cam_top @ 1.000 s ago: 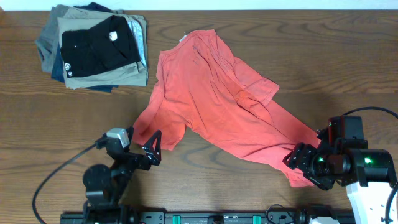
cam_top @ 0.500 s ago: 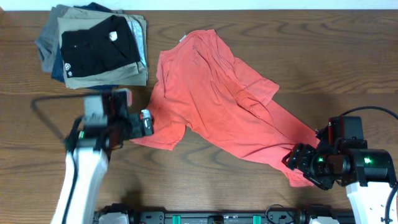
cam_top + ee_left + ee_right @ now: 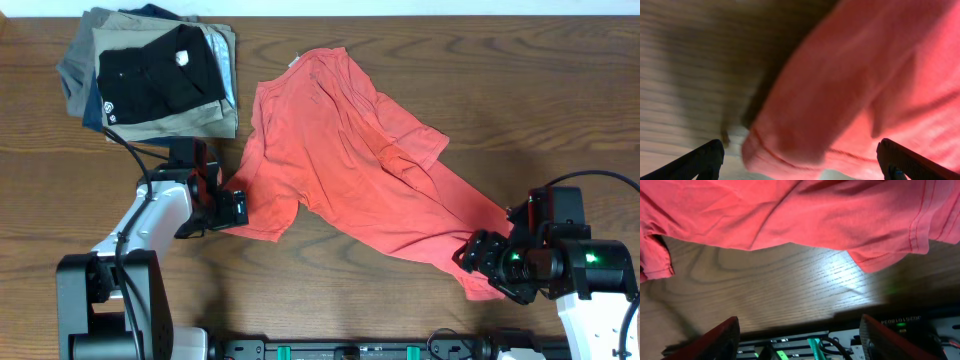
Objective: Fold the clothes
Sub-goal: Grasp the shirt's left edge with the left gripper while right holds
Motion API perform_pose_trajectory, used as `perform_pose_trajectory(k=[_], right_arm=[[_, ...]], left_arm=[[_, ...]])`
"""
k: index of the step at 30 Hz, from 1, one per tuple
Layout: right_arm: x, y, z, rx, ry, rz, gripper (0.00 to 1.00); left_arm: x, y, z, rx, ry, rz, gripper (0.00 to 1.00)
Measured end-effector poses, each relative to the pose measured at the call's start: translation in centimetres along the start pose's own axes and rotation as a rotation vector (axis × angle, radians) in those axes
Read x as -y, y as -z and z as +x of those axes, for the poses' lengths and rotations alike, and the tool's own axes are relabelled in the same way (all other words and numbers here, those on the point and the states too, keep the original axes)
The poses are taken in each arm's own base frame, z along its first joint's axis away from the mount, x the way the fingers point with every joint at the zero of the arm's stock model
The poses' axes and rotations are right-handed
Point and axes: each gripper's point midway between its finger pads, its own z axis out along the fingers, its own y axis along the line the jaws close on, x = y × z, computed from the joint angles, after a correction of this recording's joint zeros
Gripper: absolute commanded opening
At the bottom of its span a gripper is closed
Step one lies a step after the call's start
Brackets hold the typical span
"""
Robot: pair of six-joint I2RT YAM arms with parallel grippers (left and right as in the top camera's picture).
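Observation:
The coral-red T-shirt (image 3: pixel 340 160) lies crumpled and spread open across the middle of the wooden table; no lettering shows. My left gripper (image 3: pixel 236 207) is at the shirt's lower-left corner. In the blurred left wrist view its fingers (image 3: pixel 802 162) are wide open with the shirt's hem (image 3: pixel 850 75) lying between them. My right gripper (image 3: pixel 478 255) is at the shirt's lower-right corner. In the right wrist view its fingers (image 3: pixel 800 340) are wide open over bare wood, with the shirt (image 3: pixel 790 210) just beyond the tips.
A stack of folded garments (image 3: pixel 150 80), a black one with a white tag on top of khaki, grey and blue ones, sits at the back left. The table's front edge and a rail with cables (image 3: pixel 815 347) are close under the right gripper.
My left arm has turned its gripper and come down to the table at the shirt's lower-left corner. The right arm and the shirt have not moved.

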Motion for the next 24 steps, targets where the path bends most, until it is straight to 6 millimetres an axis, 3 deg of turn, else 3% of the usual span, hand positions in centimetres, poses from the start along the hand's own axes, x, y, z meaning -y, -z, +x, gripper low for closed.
perform_pose_trajectory(k=[9,24], right_arm=[[0.0,0.0,0.0,0.001,0.007,-0.001,0.76],[0.0,0.0,0.0,0.001,0.007,-0.001,0.77]], left_arm=[[-0.3,0.2,-2.7,0.112,-0.006,-0.025,0.98],[0.8,0.1,-1.7,0.067,-0.002,0.044,0.98]])
